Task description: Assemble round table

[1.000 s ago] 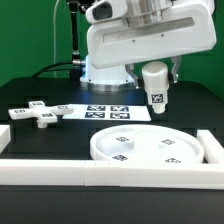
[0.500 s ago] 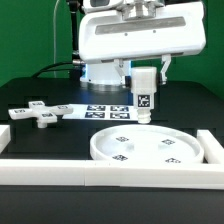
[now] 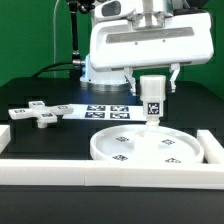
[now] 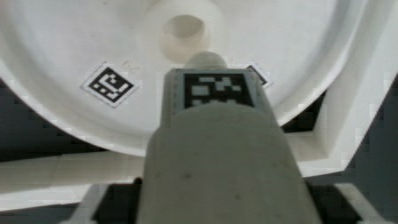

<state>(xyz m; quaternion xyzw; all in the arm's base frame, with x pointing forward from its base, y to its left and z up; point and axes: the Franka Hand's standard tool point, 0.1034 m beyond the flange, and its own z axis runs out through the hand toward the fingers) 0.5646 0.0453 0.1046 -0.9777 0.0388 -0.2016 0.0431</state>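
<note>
My gripper (image 3: 153, 78) is shut on the short thick cylinder leg (image 3: 153, 100), a white part with a square tag, held upright with its lower end just above the far part of the large rimmed round disc (image 3: 145, 147). In the wrist view the leg (image 4: 217, 120) fills the middle and points at the hole in the middle of the disc (image 4: 107, 40). The small cross-shaped foot (image 3: 39, 113) lies on the table at the exterior view's left.
The marker board (image 3: 100, 111) lies behind the disc. Long white border bars run along the front (image 3: 60, 170) and the exterior view's right (image 3: 212, 150). The robot base (image 3: 105, 70) stands at the back.
The gripper with the leg has moved down slightly over the far part of the disc.
</note>
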